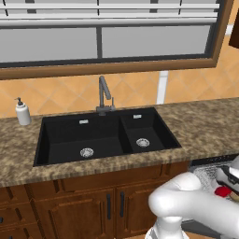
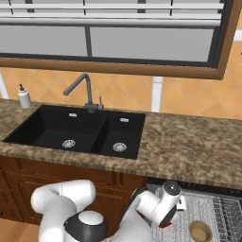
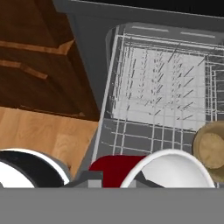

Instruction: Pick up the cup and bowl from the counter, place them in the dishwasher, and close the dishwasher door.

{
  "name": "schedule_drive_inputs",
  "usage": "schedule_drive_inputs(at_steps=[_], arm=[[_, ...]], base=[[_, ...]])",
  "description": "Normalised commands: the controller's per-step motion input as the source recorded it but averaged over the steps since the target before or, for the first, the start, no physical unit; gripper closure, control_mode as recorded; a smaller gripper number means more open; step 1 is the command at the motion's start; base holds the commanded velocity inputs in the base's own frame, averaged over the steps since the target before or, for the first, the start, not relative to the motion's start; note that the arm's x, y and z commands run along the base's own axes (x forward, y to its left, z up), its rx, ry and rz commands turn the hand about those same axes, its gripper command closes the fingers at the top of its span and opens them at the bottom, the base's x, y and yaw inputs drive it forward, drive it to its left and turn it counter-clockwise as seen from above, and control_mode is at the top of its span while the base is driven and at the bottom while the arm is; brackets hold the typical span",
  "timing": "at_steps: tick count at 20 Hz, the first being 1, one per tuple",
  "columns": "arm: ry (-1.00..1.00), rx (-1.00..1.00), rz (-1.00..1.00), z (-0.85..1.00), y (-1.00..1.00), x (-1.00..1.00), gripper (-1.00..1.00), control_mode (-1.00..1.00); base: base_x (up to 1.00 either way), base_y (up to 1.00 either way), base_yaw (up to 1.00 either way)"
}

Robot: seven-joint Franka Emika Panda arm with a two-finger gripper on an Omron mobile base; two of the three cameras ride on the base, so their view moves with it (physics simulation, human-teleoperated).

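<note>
**Cup Goes Low Over the Dishwasher Rack**

Hand view looks down into the open dishwasher (image 3: 100, 65). No words or labels can be read on anything.

One red cup (image 3: 131, 171) with a white rim sits at 6 o'clock in this view, very close to the camera. One tan bowl (image 3: 211, 151) sits at 3 o'clock, just beside the cup. The bowl rests in the grey wire rack (image 3: 157, 83). Nothing is in the bowl. The cup's mouth faces the camera and looks white and bare inside. The rack has many thin wire prongs. The middle and top of the rack hold no dishes.

The gripper (image 3: 111, 181) is at the very bottom of the hand view, right by the cup. Its tips are mostly cut off, so I cannot tell if it is squeezing the cup or spread apart.

From the right base view, the bowl (image 2: 200, 231) sits in the rack at 5 o'clock. A bit of red cup (image 2: 163, 226) peeks out under the white arm, near the bowl. The counter (image 2: 189, 146) runs across the middle. One black sink (image 2: 75, 130) with two tubs is set in it at 9 o'clock. Each tub has one round drain. One grey tap (image 2: 82, 92) stands behind the sink. One white soap bottle (image 2: 24, 97) stands at the far left.

From the left base view, the cup (image 1: 223, 191) shows as a red spot at 4 o'clock, by the rack (image 1: 207, 170).
</note>
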Motion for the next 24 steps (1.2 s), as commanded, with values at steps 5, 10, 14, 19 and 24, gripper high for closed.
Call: schedule_drive_inputs(at_steps=[5, 10, 14, 19, 24], arm=[[0.00, 0.09, 0.00, -0.82, -0.19, 0.19, 1.00, -1.00], [-0.01, 0.12, 0.00, -0.48, -0.38, 0.00, 1.00, -1.00], [0.00, 0.08, 0.00, -0.20, -0.30, 0.10, 1.00, -1.00], [0.00, 0.04, 0.00, -0.18, -0.13, 0.47, 1.00, -1.00], [0.00, 0.06, 0.00, -0.67, -0.25, 0.33, 1.00, -1.00]], base=[[0.00, 0.00, 0.00], [0.00, 0.00, 0.00], [0.00, 0.00, 0.00], [0.00, 0.00, 0.00], [0.00, 0.00, 0.00]])
